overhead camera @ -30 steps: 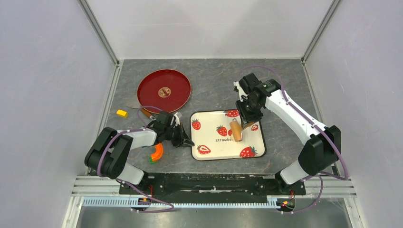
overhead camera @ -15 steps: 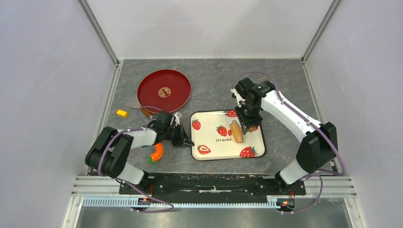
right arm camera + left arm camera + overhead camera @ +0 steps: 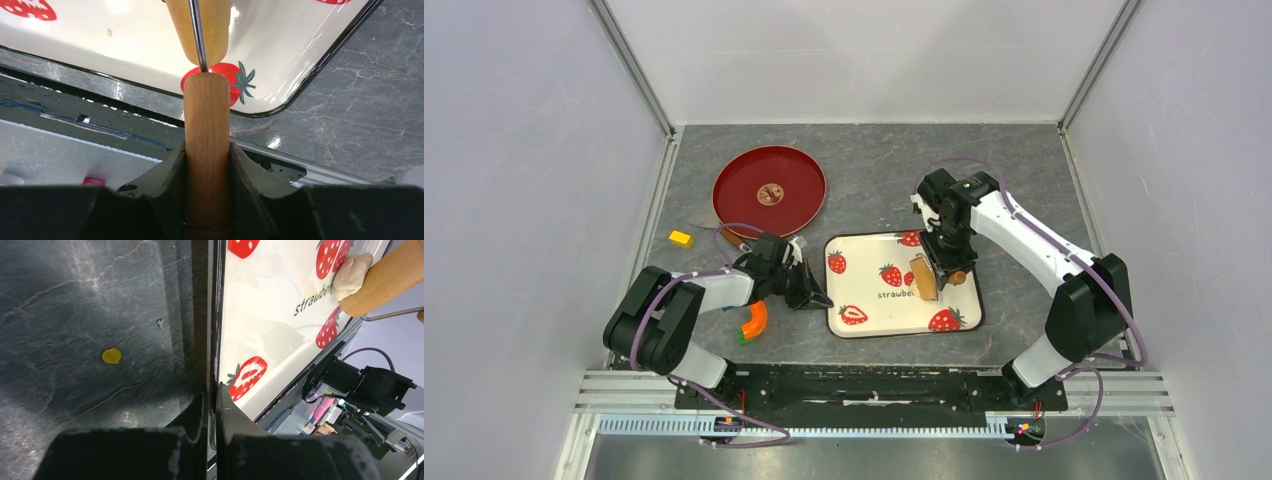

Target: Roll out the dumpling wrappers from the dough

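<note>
Dough [image 3: 352,270] is one small cream lump in the strawberry tray [image 3: 864,305], over in its right half, squished against the left side of the wooden roller [image 3: 921,277].

Going left to right: the red plate [image 3: 744,195] at the far left of the table [image 3: 874,160] holds just a small brownish mark in its middle. Next, the left gripper [image 3: 819,298] is pinched pretty much fully closed on the tray's left rim. The tray itself carries the dough and the roller barrel. Over on the right, the right gripper [image 3: 207,150] sits partway open, with its fingers clamped on the roller's wooden handle near the tray's right edge.

The lump looks a bit longer than wide. Its long axis runs along the barrel, so roughly near-to-far.
</note>
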You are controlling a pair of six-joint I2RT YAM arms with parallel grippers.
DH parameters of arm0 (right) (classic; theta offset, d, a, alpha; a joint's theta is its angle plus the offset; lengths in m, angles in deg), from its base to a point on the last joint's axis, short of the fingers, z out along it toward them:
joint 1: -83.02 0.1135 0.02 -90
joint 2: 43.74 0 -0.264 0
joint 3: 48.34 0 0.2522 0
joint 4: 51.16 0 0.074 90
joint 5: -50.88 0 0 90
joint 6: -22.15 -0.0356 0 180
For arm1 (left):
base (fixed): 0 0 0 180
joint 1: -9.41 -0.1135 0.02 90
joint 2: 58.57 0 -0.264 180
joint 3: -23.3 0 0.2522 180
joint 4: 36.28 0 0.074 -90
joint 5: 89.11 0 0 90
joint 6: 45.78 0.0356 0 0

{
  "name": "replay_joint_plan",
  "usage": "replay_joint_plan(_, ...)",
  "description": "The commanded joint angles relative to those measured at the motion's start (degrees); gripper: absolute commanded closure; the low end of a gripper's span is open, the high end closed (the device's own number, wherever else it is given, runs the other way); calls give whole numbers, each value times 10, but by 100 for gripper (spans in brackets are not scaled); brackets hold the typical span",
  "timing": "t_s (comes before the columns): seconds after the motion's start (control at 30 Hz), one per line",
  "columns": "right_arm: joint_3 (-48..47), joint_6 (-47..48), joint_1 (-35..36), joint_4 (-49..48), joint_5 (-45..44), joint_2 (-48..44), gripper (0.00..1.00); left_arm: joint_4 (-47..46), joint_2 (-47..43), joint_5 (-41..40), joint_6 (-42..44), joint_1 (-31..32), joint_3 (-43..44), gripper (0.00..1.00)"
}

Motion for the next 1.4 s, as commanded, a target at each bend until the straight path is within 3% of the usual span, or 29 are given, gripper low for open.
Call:
replay_joint_plan(0.0, -25, -13, -2, -79, 7, -30, 100, 57, 21, -89, 23, 9, -22, 98)
replay_joint_plan(0.1, -38, -19, -2, -83, 25, -46, 100, 74, 0, -96, 27, 11, -17, 92)
replay_joint_plan(0.23, -56, -25, -2, -83, 41, -54, 100, 133, -54, -125, 44, 18, 7, 60)
replay_joint_plan(0.33, -66, -28, -2, -84, 53, -57, 100, 165, -116, -132, 47, 22, 27, 51)
replay_joint_plan(0.5, -73, -36, 2, -88, 72, -65, 100, 186, -228, -144, 44, 27, 52, 45)
replay_joint_plan(0.7, -58, -71, 40, -129, 120, -82, 100, 104, -313, -94, 37, 48, 42, 44)
replay_joint_plan(0.97, -33, -128, 110, -196, 152, -86, 100, 39, -306, -78, 58, 122, 51, 45)
replay_joint_plan(1.37, -5, -162, 147, -255, 211, -95, 100, 3, -278, -126, 73, 200, 69, 46)
